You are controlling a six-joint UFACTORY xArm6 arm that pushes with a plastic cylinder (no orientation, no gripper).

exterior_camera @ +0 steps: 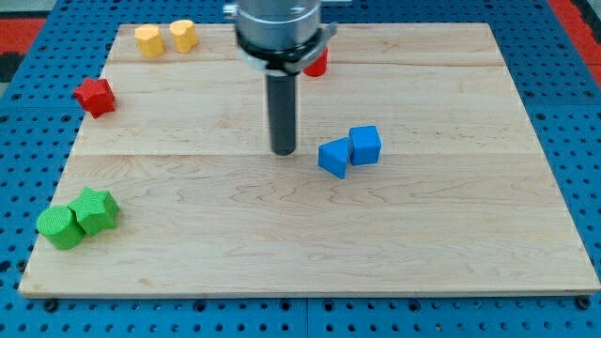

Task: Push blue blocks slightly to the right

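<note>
Two blue blocks lie touching near the board's middle right: a blue triangular block (332,157) and a blue cube (364,145) just to its right. My tip (284,150) rests on the board a short way to the left of the blue triangular block, with a small gap between them. The dark rod rises from it to the arm's grey head at the view's top.
A red star-shaped block (95,96) sits at the left edge. Two yellow blocks (147,40) (182,36) lie at the top left. A red block (316,64) is partly hidden behind the arm. Two green blocks (60,228) (96,208) touch at the bottom left. The wooden board (451,244) lies on a blue pegboard.
</note>
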